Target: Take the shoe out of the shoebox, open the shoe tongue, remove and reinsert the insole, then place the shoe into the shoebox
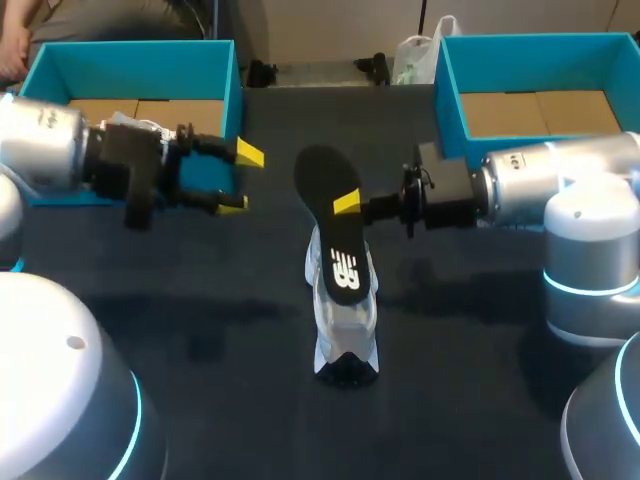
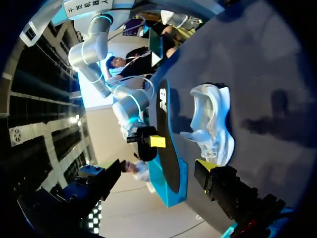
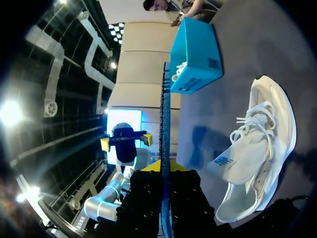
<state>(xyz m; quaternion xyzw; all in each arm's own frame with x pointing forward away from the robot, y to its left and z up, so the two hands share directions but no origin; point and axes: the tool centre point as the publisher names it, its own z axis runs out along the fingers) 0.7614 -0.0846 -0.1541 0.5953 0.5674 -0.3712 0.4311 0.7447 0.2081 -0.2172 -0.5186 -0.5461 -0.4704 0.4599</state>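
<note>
A white sneaker (image 1: 345, 318) lies on the dark table, heel towards the near edge. Above its toe the black insole (image 1: 335, 215) is held roughly flat, with my right gripper (image 1: 347, 203) shut on its side. In the right wrist view the insole (image 3: 164, 114) shows edge-on between the fingers of my right gripper (image 3: 164, 171), and the sneaker (image 3: 257, 148) lies beside it. My left gripper (image 1: 242, 180) hovers open and empty left of the insole, apart from it. In the left wrist view the insole (image 2: 166, 148) and the sneaker (image 2: 213, 124) are ahead of my left gripper (image 2: 157, 171).
A blue shoebox (image 1: 130, 60) stands at the back left behind my left arm, with something white inside. A second blue shoebox (image 1: 530, 50) stands at the back right, above my right arm. Dark cloth (image 1: 200, 340) covers the table around the sneaker.
</note>
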